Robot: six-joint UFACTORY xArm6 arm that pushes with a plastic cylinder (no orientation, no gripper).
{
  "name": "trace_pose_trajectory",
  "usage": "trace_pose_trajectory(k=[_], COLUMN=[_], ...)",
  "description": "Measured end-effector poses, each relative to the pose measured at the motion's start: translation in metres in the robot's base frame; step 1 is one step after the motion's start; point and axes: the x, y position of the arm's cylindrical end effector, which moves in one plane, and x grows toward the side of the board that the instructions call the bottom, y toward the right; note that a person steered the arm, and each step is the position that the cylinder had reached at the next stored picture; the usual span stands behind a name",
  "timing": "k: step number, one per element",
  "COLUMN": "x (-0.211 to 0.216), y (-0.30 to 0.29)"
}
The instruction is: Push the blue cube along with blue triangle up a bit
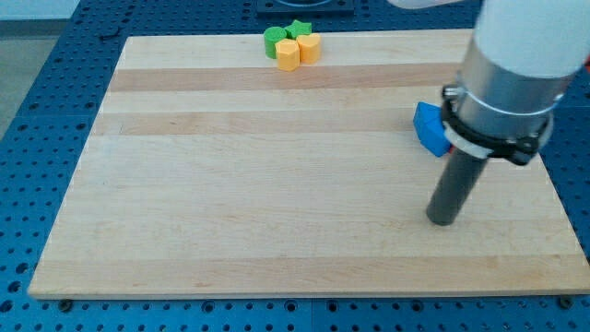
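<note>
A blue block [429, 128] lies on the wooden board at the view's right, partly hidden behind the arm, so I cannot tell whether it is the cube, the triangle or both together. My tip [443, 221] rests on the board just below the blue block, a short gap away from it. The dark rod rises from the tip into the arm's grey and white body at the view's upper right.
A tight cluster stands at the board's top edge: a green cylinder [274, 40], a green star-like block [299, 29], and two yellow blocks [289, 54] [309, 47]. The wooden board [230, 184] lies on a blue perforated table [46, 111].
</note>
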Motion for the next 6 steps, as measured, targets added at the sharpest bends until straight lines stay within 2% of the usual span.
trace_pose_trajectory(k=[2, 6], x=[-0.066, -0.134], y=[-0.001, 0.005])
